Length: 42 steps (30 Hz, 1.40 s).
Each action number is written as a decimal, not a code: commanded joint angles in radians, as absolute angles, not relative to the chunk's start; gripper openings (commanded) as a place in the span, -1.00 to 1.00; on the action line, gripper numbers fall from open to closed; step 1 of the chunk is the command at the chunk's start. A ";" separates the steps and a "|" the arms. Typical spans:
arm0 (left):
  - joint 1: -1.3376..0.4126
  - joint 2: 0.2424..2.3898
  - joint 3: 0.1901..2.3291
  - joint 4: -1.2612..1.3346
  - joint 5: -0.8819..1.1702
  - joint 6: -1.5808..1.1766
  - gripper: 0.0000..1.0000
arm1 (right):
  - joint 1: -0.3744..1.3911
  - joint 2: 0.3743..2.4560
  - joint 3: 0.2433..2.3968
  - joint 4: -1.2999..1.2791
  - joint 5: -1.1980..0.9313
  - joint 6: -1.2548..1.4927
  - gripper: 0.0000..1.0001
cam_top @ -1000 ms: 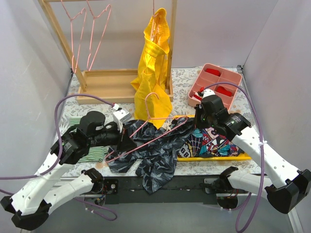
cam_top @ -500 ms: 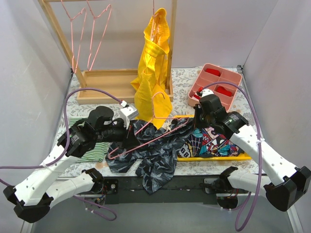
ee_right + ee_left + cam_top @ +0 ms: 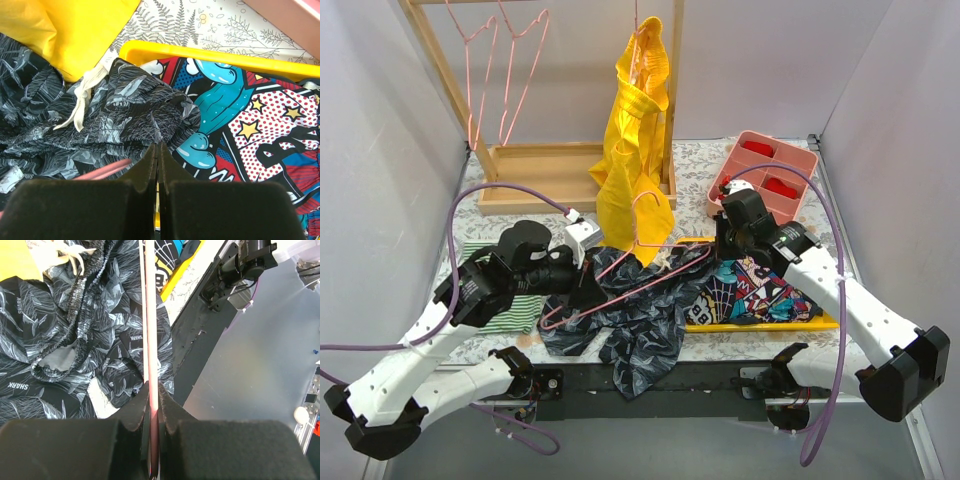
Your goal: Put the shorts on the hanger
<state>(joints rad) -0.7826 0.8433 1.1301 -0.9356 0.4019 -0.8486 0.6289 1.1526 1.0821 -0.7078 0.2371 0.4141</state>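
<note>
Shorts lie crumpled at six o'clock on the table, one leg spilling over the near edge. The hanger is held above them, hook toward twelve. My left gripper is clamped on the thin wire along the hanger's long bottom bar. My right gripper, at two o'clock of the shorts, has its jaws pressed together, and I cannot tell whether cloth is caught. I judge the wire could twist in my pinch. A lift might also snag the drawstring or the yellow garment at twelve.
</note>
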 commanded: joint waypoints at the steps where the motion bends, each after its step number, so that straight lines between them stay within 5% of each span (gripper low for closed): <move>1: -0.792 0.850 1.127 -0.934 0.423 -0.842 -1.00 | 0.629 1.160 1.138 -0.690 0.261 0.403 -0.97; 21: -0.816 0.943 1.101 -0.767 0.344 -0.830 -1.00 | 0.721 1.204 1.276 -0.762 0.225 0.371 -0.97; 33: -0.876 0.782 0.821 -0.324 0.080 -0.929 -1.00 | 0.939 1.414 1.704 -0.834 0.196 0.367 -0.97; 42: -0.904 0.650 0.644 -0.016 -0.058 -0.991 -1.00 | 1.048 1.359 1.643 -0.799 0.264 0.426 -0.97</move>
